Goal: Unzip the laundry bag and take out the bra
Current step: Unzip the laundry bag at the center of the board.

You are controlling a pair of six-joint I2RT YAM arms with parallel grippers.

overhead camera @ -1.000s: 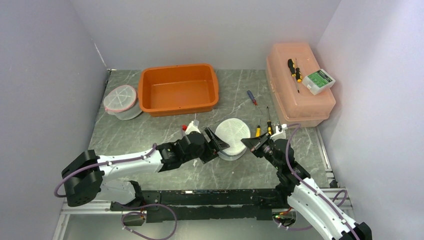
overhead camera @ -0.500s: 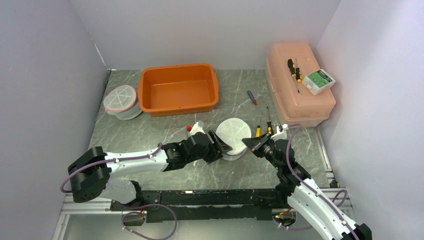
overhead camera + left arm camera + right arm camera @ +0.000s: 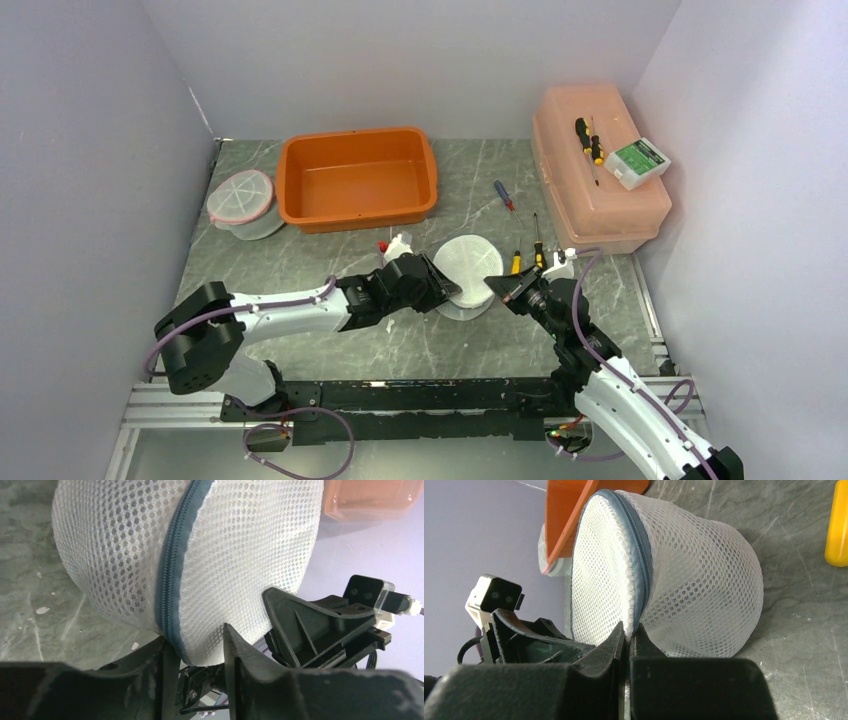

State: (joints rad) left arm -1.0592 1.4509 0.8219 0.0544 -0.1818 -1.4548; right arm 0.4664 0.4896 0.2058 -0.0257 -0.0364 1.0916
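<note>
Left gripper (image 3: 196,635) of mine straddles the laundry bag (image 3: 240,545), fingers half apart with the mesh and grey zipper (image 3: 175,565) bulging between them. Whether they squeeze it I cannot tell. My right gripper (image 3: 628,627) is pinched tight on the bag's zipper seam. The bag sits between both grippers, about midway between the table's (image 3: 330,250) far and near edges.
</note>
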